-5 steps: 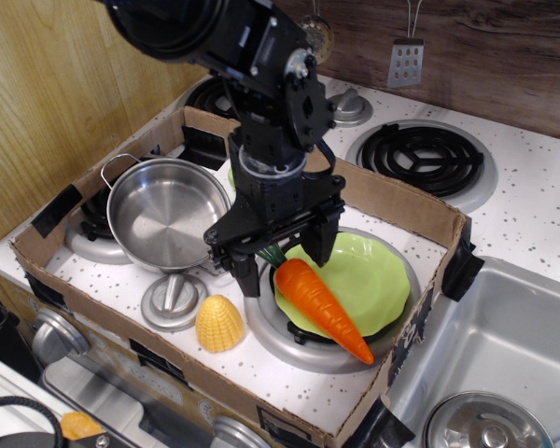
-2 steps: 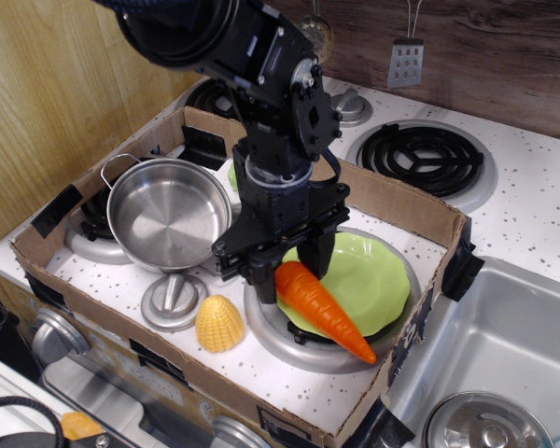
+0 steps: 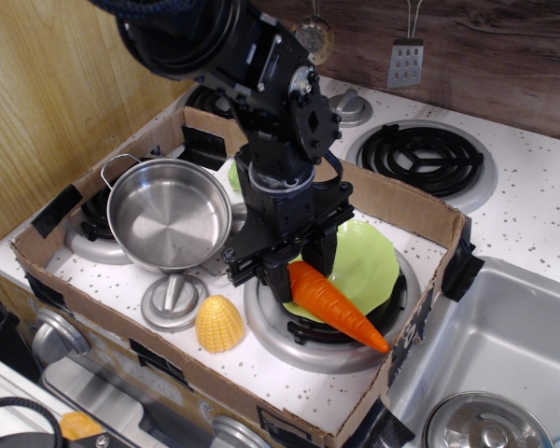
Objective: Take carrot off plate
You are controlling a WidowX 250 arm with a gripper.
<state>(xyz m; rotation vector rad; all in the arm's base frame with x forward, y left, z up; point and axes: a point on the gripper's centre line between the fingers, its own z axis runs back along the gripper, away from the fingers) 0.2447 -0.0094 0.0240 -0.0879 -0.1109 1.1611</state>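
Down toward the front edge of the stovetop, inside the cardboard surround, you've got the carrot (image 3: 338, 305) lying across the front-left rim of the lime-green plate (image 3: 369, 261), fat end up by the gripper (image 3: 292, 269) and the pointy tip hanging out past the plate's rim over the silver burner ring (image 3: 289, 338), aimed at the front-right corner. It's glossy hard plastic, so I'd guess it's light and stiff but pretty slick, and the taper means anything squeezing the thin half will just squirt it out forward. You want to be on the thick end right below the stem cap, which is basically where you are. From this view the jaws look like they straddle that fat end, one black finger on either side, and they seem to be closed in on it, with the green cap hidden behind the fingers. Can't swear the pads are fully seated though, since the wrist blocks the contact. The plate also looks tipped up a bit on its back side, so watch it doesn't come along when you lift. Steel pot (image 3: 169, 212) sits toward the left edge and the toy corn (image 3: 219, 322) is near the front edge, both well apart from the carrot.
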